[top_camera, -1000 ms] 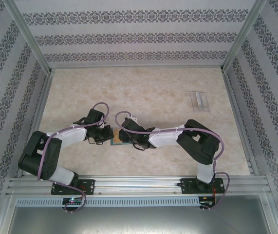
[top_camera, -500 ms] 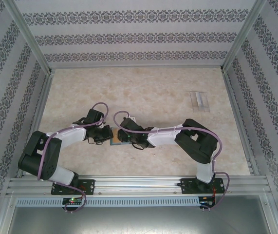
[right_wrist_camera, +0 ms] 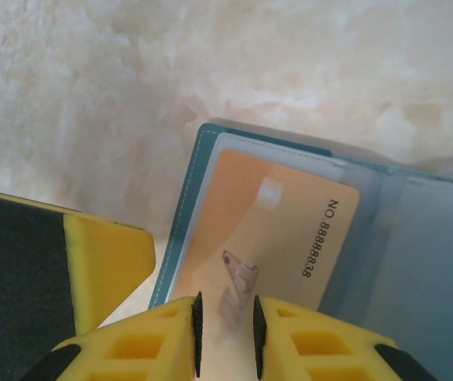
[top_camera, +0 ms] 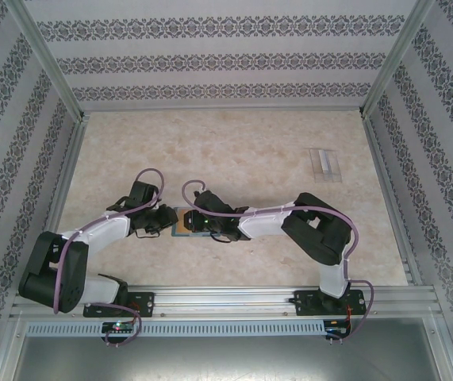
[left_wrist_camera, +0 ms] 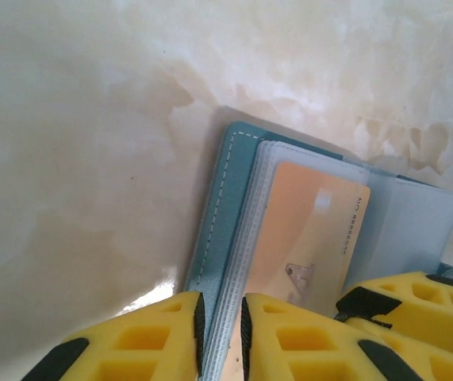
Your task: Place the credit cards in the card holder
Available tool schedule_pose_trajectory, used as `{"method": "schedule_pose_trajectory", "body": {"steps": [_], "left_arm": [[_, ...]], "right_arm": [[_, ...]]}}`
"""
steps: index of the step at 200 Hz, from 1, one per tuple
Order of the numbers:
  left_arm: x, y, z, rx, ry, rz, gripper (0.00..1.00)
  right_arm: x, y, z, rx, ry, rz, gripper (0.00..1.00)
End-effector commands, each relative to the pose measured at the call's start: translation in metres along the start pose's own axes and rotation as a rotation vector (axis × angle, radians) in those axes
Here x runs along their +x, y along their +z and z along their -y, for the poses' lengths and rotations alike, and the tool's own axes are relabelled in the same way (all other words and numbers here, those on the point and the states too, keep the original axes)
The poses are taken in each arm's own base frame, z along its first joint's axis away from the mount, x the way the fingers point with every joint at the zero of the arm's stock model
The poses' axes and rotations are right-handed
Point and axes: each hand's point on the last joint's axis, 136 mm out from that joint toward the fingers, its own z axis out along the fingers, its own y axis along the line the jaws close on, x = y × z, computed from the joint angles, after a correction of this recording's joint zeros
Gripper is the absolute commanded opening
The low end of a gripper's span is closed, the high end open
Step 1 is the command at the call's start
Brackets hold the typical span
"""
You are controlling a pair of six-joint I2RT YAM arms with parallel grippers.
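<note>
The teal card holder [top_camera: 183,223] lies open on the table between both grippers. In the left wrist view its cover [left_wrist_camera: 222,198] and its stack of clear sleeves run between the pads of my left gripper [left_wrist_camera: 222,337], which is closing on that edge. A tan credit card [left_wrist_camera: 305,230] sits in the top sleeve. My right gripper [right_wrist_camera: 226,337] hovers over the near end of this card [right_wrist_camera: 266,230], jaws a little apart with nothing pinched. The holder's other leaf [right_wrist_camera: 432,270] lies flat to the right. From above, the left gripper [top_camera: 170,221] and the right gripper [top_camera: 197,222] almost touch.
A clear plastic stand [top_camera: 325,164] lies at the back right of the marble-patterned table [top_camera: 234,151]. Patterned walls close in three sides, and a metal rail [top_camera: 226,298] runs along the near edge. The right gripper's yellow finger [left_wrist_camera: 416,309] crowds the left one.
The left arm's elbow has swung down and to the left, and its wrist has shifted left and slightly down. The right gripper has edged left toward the card holder.
</note>
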Motion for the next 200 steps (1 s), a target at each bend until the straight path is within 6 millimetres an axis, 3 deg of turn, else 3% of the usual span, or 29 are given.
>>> {"method": "schedule_pose_trajectory", "body": {"steps": [1, 18, 30, 53, 113, 200], "left_arm": [[-0.009, -0.005, 0.001, 0.002, 0.002, 0.045, 0.19], [-0.009, -0.003, -0.002, -0.01, 0.003, 0.043, 0.1], [-0.009, -0.001, -0.003, -0.018, 0.004, 0.04, 0.04], [-0.009, 0.002, -0.007, -0.041, 0.0, 0.03, 0.0], [-0.005, 0.014, -0.013, -0.059, 0.0, -0.014, 0.02], [-0.002, 0.023, -0.014, -0.053, 0.002, -0.049, 0.04]], "right_arm": [[-0.002, 0.005, -0.003, -0.033, 0.014, -0.004, 0.27], [-0.004, 0.003, -0.005, -0.043, 0.019, 0.002, 0.29], [-0.005, 0.0, -0.004, -0.028, 0.026, 0.012, 0.35], [-0.009, -0.007, 0.0, 0.018, 0.067, 0.029, 0.41], [-0.002, -0.006, 0.016, 0.127, 0.081, 0.023, 0.45], [-0.016, -0.021, -0.002, 0.15, 0.015, 0.054, 0.47]]}}
